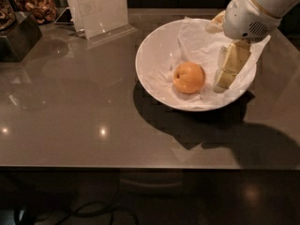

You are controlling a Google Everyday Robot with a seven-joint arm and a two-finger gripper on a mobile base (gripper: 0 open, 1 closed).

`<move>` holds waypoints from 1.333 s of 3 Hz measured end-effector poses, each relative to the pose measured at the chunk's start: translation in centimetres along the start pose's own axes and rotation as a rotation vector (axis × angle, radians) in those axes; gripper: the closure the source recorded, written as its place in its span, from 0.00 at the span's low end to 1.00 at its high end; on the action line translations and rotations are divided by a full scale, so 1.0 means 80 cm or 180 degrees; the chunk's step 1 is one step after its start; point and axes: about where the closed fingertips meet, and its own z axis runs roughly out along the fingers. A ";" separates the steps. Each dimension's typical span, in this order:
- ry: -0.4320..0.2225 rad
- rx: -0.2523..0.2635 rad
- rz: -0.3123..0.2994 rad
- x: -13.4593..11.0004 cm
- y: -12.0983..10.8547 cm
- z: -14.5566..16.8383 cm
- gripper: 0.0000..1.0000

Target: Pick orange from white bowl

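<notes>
The orange point(189, 77) lies in the middle of the white bowl point(154, 55), on crumpled white paper point(206, 46). The bowl stands on the grey table, right of centre. My gripper point(218, 55) comes in from the upper right and hangs inside the bowl's right half, just right of the orange and not touching it. It is open and empty. One cream finger point(229, 68) points down onto the paper beside the orange; the other point(214, 24) shows near the far rim. The white wrist housing point(248, 15) hides part of the bowl's far right rim.
A clear acrylic sign stand point(101, 8) stands at the back, left of the bowl. A dark box point(16, 36) and a container of snacks point(40, 6) are at the far left. The table's front edge point(140, 165) runs along the bottom.
</notes>
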 end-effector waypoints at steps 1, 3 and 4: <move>-0.0151 -0.0202 -0.0044 -0.010 -0.013 0.036 0.00; -0.0252 -0.0426 -0.0084 -0.019 -0.023 0.074 0.19; -0.0292 -0.0450 -0.0043 -0.018 -0.026 0.083 0.16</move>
